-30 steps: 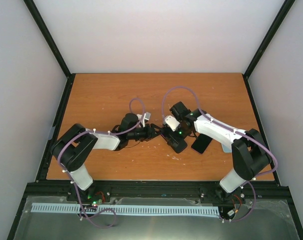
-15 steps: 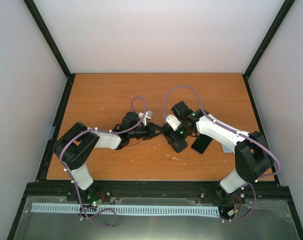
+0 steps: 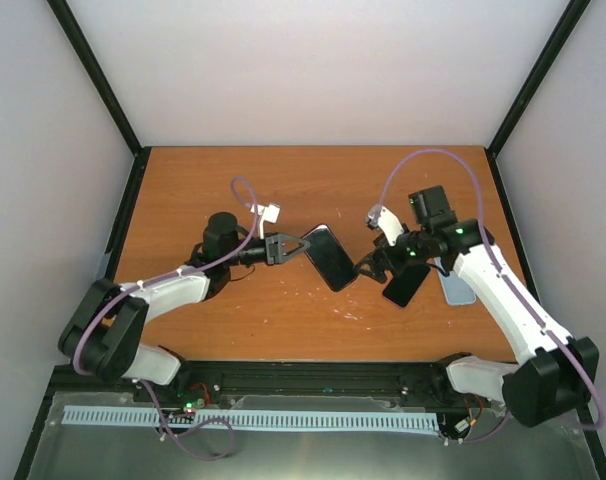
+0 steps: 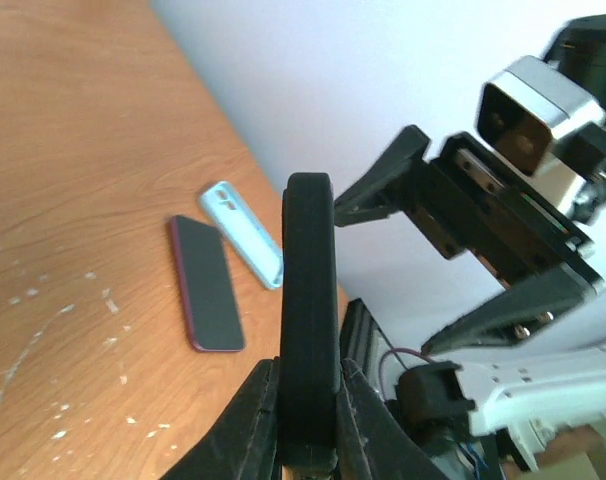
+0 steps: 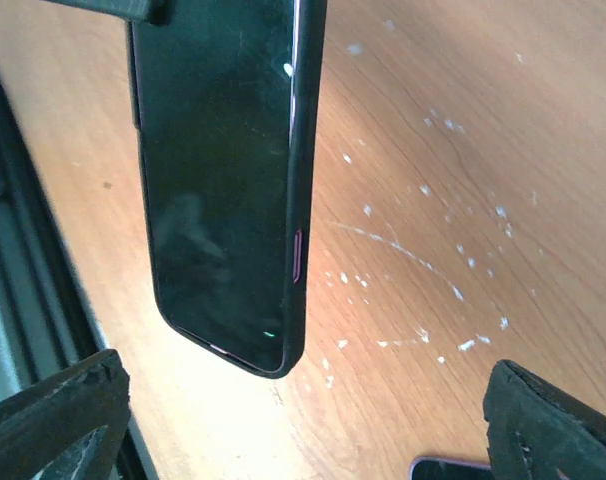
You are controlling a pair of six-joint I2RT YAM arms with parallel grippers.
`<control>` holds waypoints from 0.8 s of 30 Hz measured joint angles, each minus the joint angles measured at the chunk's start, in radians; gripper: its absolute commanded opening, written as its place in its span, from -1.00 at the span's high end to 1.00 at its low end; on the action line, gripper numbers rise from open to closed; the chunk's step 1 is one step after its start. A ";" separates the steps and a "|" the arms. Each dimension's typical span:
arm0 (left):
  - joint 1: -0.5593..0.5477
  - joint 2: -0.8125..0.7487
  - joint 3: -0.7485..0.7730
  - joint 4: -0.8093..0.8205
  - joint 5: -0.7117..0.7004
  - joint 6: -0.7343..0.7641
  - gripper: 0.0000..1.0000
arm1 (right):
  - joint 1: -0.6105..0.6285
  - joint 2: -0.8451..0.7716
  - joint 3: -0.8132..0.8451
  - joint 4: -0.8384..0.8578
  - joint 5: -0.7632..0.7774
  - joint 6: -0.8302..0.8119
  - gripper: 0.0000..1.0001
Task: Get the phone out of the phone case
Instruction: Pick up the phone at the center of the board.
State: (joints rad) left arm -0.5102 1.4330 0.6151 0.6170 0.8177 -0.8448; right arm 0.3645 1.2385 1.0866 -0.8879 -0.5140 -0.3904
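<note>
Top external view: my left gripper (image 3: 299, 247) clamps the black phone case (image 3: 330, 257), phone (image 5: 213, 170) inside, above the table (image 3: 233, 180); my right gripper (image 3: 366, 270) is wide open at its 4 o'clock.

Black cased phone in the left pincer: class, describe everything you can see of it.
The black cased phone is a slim slab with rounded corners, a dark glossy screen, smudged, a black rim and a pinkish side button. The left pincer clamps one end, holding it apparently above the table. The open right pincer is near its other end, not gripping.
</note>
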 measured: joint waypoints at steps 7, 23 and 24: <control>0.064 -0.108 -0.043 0.123 0.202 0.015 0.99 | -0.092 -0.103 -0.001 -0.048 -0.296 -0.114 -0.30; 0.084 -0.253 -0.003 0.172 0.429 0.051 0.99 | -0.056 -0.063 -0.003 -0.272 -0.677 -0.414 0.05; 0.084 -0.256 -0.001 0.171 0.432 0.051 0.99 | -0.043 -0.064 -0.004 -0.275 -0.679 -0.418 0.06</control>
State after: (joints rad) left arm -0.4263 1.1770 0.6144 0.7883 1.2499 -0.7933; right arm 0.3210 1.1748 1.0828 -1.1633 -1.1934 -0.8082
